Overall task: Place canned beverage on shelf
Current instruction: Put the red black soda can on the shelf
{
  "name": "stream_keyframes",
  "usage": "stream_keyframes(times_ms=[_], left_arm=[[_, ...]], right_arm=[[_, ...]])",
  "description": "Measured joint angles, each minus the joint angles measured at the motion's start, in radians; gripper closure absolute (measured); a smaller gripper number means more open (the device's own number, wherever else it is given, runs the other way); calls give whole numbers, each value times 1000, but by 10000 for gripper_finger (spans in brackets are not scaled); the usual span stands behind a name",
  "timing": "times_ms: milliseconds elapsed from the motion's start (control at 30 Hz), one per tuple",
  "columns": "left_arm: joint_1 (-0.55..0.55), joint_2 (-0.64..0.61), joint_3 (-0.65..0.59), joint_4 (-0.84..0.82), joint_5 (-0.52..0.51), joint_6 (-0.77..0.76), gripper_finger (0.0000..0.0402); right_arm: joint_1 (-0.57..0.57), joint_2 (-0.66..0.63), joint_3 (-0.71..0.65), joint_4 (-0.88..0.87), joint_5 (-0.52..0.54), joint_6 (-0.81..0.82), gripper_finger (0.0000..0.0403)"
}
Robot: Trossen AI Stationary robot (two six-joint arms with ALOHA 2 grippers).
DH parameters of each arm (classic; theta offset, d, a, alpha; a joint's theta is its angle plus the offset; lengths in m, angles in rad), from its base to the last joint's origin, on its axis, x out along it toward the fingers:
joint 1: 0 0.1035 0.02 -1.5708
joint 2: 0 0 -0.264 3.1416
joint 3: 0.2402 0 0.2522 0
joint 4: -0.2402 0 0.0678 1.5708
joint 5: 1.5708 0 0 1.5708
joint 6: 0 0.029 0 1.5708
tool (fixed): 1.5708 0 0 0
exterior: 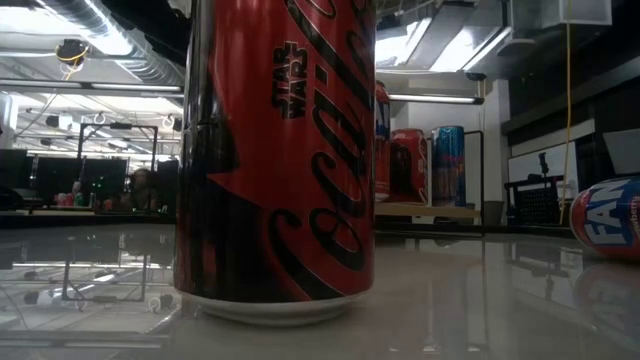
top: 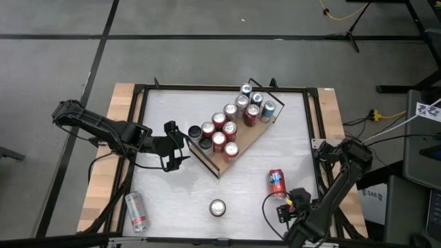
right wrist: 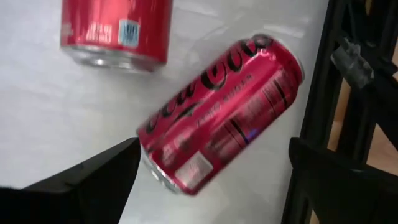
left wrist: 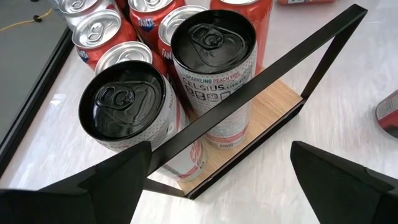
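Observation:
The light-wood shelf point(top: 207, 160) lies slantwise at mid-table with several upright cans point(top: 231, 120) on it. My left gripper point(top: 176, 146) is open and empty just off the shelf's near-left end. Its wrist view point(left wrist: 221, 155) looks over the black wire rail point(left wrist: 267, 74) at two black-topped cans point(left wrist: 211, 43). My right gripper point(top: 289, 205) is open at the near right, its fingers on either side of a red cola can point(right wrist: 217, 118) that lies on its side on the table. I see no touch.
A red and blue can point(top: 277, 182) lies on its side just beyond my right gripper. A red and black can point(top: 218, 207) stands upright near the front edge and fills the low view point(exterior: 275, 150). A silver can point(top: 136, 211) lies at the near left. The black table frame point(right wrist: 339, 93) runs beside the cola can.

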Motion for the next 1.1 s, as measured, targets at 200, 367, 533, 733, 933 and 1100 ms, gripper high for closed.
stream_keyframes(times_ms=[200,367,533,733,933,1100], left_arm=[[0,0,0,0,0,0,24],[0,0,0,0,0,0,24],[0,0,0,0,0,0,24],[0,0,0,0,0,0,24],[0,0,0,0,0,0,24],[0,0,0,0,0,0,24]], right_arm=[[-10,11,0,-17,6,1,4],[-9,11,0,-14,3,1,4],[-9,11,0,-11,-2,2,4],[-9,18,0,7,-5,-25,4],[-16,18,1,20,-32,-53,4],[-16,11,0,8,-118,13,4]])
